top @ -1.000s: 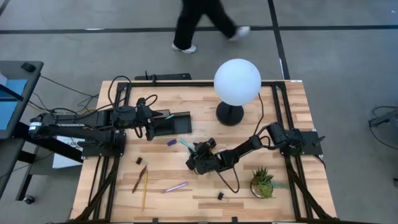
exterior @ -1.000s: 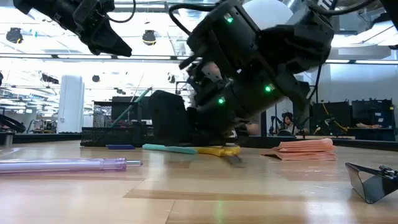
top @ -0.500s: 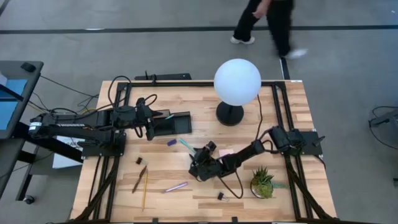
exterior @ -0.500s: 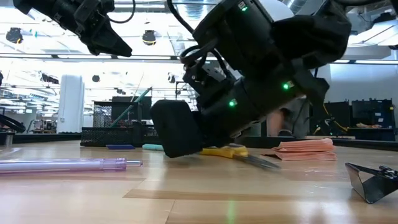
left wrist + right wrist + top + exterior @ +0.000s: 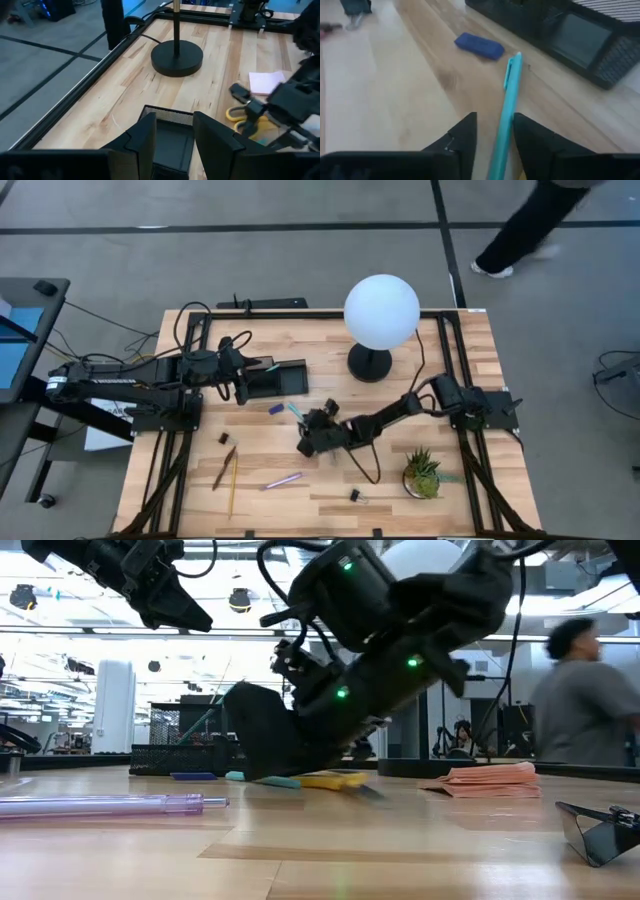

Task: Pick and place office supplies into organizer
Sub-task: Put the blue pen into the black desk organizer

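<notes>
We find no readable text, label, brand, number or sign in any view. Nothing legible on what lies on the counter, on the arms, or in the room behind; no markings we can make out.

We see the right tool has swung back up the counter toward the teal pen, after dipping lower and nearer the front edge half a second ago, and its fingers have drawn closer together around the pen's shaft. Beyond the counter, the person has walked from above the lamp off to the upper right.
</notes>
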Action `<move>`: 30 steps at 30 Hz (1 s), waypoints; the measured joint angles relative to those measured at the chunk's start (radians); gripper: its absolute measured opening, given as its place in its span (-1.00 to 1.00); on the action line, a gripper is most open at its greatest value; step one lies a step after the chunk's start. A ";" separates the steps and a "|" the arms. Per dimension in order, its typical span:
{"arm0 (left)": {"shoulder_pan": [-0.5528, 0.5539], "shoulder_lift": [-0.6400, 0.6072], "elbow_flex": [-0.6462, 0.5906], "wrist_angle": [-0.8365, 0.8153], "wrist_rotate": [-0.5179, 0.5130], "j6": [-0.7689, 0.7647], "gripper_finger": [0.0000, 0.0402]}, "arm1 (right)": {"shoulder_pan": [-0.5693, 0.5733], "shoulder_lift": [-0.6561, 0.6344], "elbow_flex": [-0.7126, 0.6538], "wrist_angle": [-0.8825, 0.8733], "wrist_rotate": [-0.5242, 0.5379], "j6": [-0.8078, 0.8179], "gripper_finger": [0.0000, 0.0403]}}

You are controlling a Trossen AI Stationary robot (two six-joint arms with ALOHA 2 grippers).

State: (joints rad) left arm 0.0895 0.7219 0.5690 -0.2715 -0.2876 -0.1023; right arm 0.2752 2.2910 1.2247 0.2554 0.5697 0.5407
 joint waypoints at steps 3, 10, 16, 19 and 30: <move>0.000 0.000 0.000 0.000 0.000 -0.007 -0.38 | -0.017 0.000 0.000 0.017 -0.017 0.005 -0.59; 0.000 0.000 0.000 0.000 0.000 -0.005 -0.38 | -0.025 0.000 0.000 0.032 -0.019 0.023 -0.94; 0.000 0.000 0.000 -0.001 0.000 -0.002 -0.38 | -0.027 0.000 -0.003 0.086 -0.048 -0.004 -0.97; 0.000 0.000 0.000 -0.001 0.000 -0.002 -0.38 | -0.027 0.003 0.015 0.091 -0.063 -0.061 -0.95; 0.000 0.000 0.000 -0.001 0.013 -0.010 -0.38 | -0.034 0.017 0.080 0.057 -0.091 -0.141 -0.53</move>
State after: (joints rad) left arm 0.0895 0.7219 0.5690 -0.2729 -0.2747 -0.1118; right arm 0.2407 2.3082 1.3045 0.3121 0.4786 0.3996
